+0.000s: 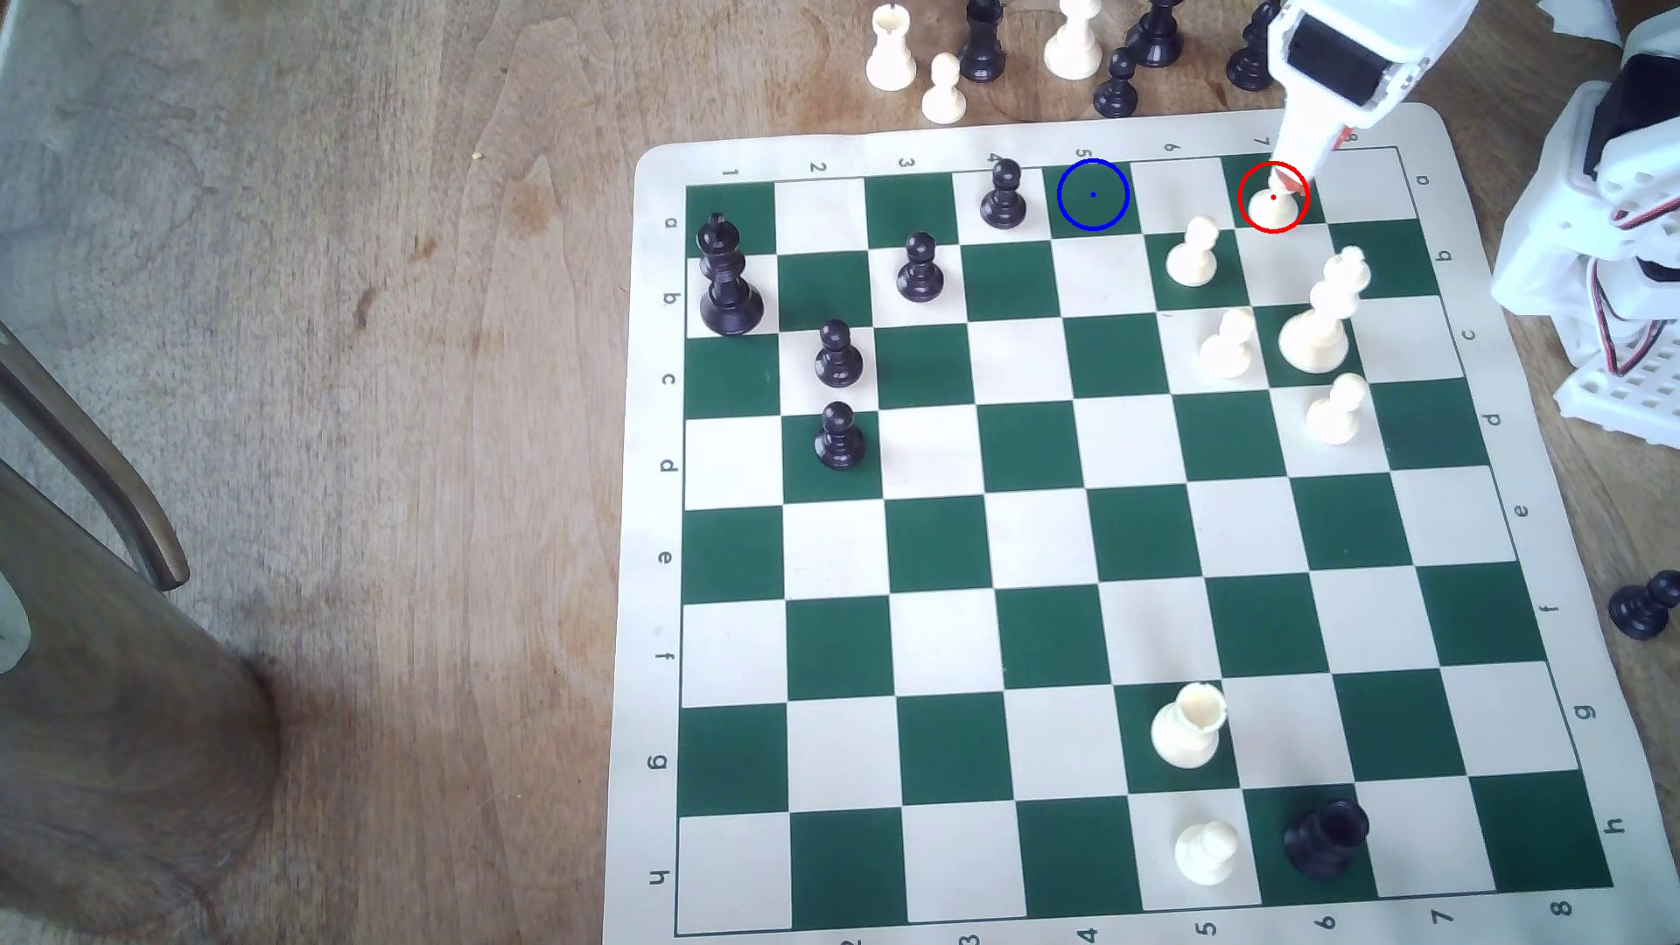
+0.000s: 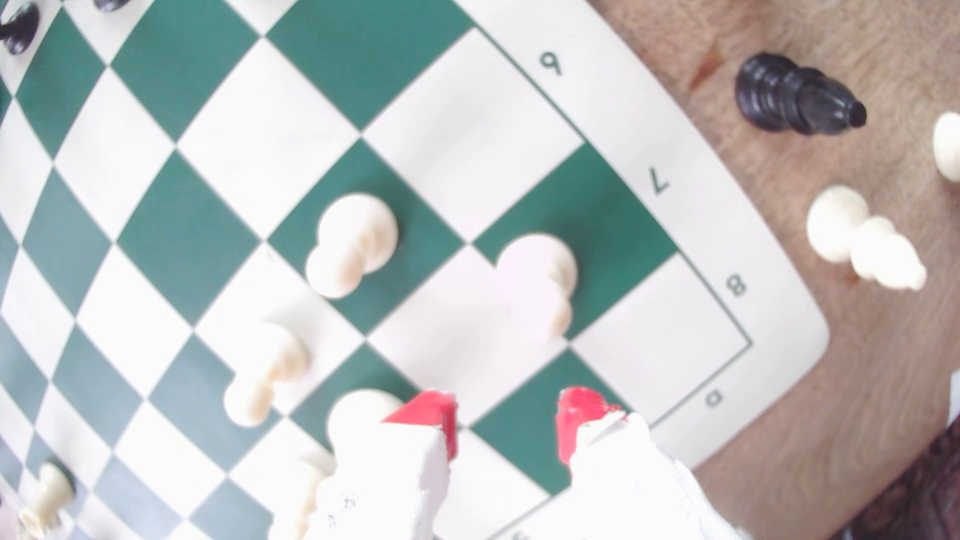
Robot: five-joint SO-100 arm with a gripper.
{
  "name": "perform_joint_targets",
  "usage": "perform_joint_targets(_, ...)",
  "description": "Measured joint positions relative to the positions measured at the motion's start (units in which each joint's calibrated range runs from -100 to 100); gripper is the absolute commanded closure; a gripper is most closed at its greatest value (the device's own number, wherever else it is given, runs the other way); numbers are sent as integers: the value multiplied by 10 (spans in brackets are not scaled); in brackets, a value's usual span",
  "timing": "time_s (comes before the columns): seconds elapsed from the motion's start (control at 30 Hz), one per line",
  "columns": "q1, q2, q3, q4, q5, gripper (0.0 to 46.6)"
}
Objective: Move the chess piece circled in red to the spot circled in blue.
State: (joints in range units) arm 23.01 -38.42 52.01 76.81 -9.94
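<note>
The chess piece [image 1: 1273, 207], a cream pawn inside the red ring, stands on a green square in the board's far row, near the exterior view's right. In the wrist view the chess piece [image 2: 540, 280] stands upright on the green square beside the printed 7. My gripper [image 1: 1307, 153] hovers just behind and above it, white with red fingertips [image 2: 431, 415]. My gripper [image 2: 506, 420] is open, the pawn lies ahead of the tips, and nothing is between them. The spot [image 1: 1093, 193], a green square with a blue ring, lies two squares to the exterior view's left in the same row.
A black pawn [image 1: 1005, 193] stands on the square just left of the spot. Cream pawns [image 1: 1193, 254] and a tall cream king [image 1: 1323, 318] crowd the squares in front of the chess piece. Spare pieces [image 1: 982, 45] stand behind the board [image 1: 655, 363].
</note>
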Motion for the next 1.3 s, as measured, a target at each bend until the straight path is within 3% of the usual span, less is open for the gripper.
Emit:
perform_joint_targets(0.43, 15, 8, 30, -52, 18, 344)
perform_joint_targets(1.3, 24, 26, 119, -148, 23, 356)
